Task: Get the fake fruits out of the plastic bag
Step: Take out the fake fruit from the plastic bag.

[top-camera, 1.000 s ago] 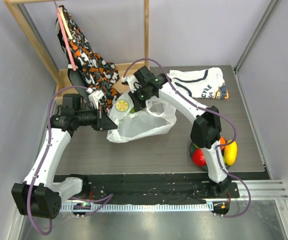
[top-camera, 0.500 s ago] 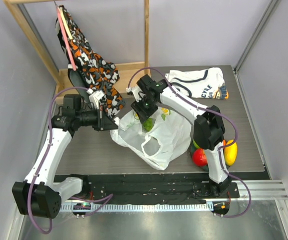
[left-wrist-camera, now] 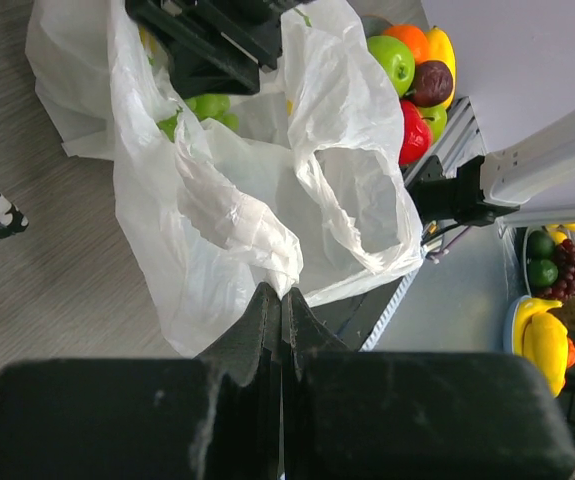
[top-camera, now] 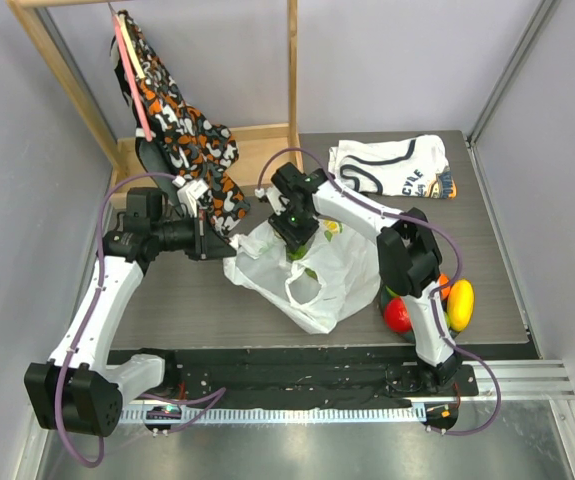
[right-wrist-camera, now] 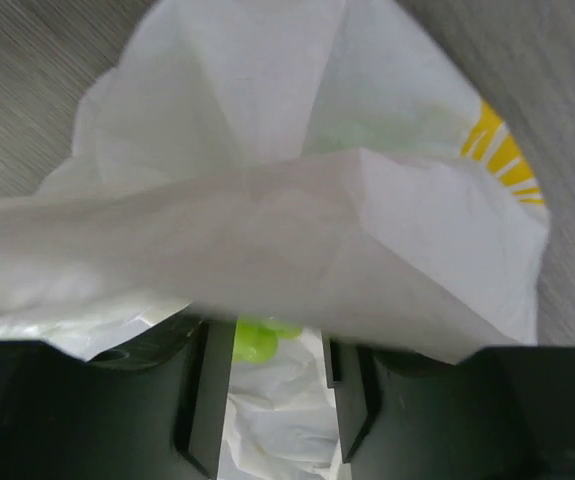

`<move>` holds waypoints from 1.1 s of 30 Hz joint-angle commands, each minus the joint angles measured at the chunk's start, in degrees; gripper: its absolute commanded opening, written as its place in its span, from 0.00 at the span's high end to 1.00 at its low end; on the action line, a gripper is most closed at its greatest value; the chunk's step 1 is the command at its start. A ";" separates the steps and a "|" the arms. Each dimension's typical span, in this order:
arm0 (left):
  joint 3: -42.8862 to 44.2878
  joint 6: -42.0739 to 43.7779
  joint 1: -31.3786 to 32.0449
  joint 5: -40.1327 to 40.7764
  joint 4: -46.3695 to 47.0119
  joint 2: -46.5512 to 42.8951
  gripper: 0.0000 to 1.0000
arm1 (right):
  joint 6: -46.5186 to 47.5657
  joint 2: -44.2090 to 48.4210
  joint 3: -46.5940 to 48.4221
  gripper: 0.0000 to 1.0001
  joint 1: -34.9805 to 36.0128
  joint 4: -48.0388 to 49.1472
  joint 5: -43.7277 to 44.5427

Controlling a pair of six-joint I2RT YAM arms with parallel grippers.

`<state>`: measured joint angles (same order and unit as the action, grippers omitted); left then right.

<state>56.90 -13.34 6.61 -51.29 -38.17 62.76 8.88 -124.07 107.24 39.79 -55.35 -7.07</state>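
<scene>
The plastic bag lies spread on the table, its citrus print showing in the right wrist view. My left gripper is shut on a fold of the bag's left edge. My right gripper is over the bag's mouth, its fingers narrowly apart round the green grapes. A flap of bag hides its fingertips. The grapes also show in the left wrist view. A red apple, yellow piece, green apple and dark plum lie piled right of the bag.
A folded white shirt lies at the back right. A patterned cloth hangs on a wooden rack at the back left. A bowl of other fruit sits beyond the table's front edge.
The bag has dropped from a lifted bunch and spread toward the front right. My right gripper has moved nearer and lower, and the green grapes now show at it. The left arm has held still.
</scene>
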 commanded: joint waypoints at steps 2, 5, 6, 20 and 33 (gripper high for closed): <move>0.22 -1.07 -0.37 -1.27 3.45 0.08 1.00 | -0.10 2.35 -3.09 0.50 0.46 -0.37 2.94; 0.57 -1.25 -0.37 -1.36 3.63 0.34 1.00 | 0.61 1.29 -2.57 0.50 0.55 -0.46 3.03; 0.66 -1.25 -0.37 -1.27 3.55 0.34 1.00 | 0.96 0.59 -1.95 0.52 0.55 -0.46 3.64; 3.65 -2.12 -0.37 1.00 5.03 3.06 1.00 | 10.00 19.02 2.54 0.99 0.37 -11.17 -7.14; 15.16 -11.53 0.95 0.84 13.56 13.78 1.00 | 21.88 20.99 1.11 0.99 0.55 -19.35 -28.34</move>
<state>67.48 -21.06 6.83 -48.95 -30.17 74.30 27.79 -99.44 106.74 40.03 -73.01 -27.70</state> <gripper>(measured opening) 0.012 0.050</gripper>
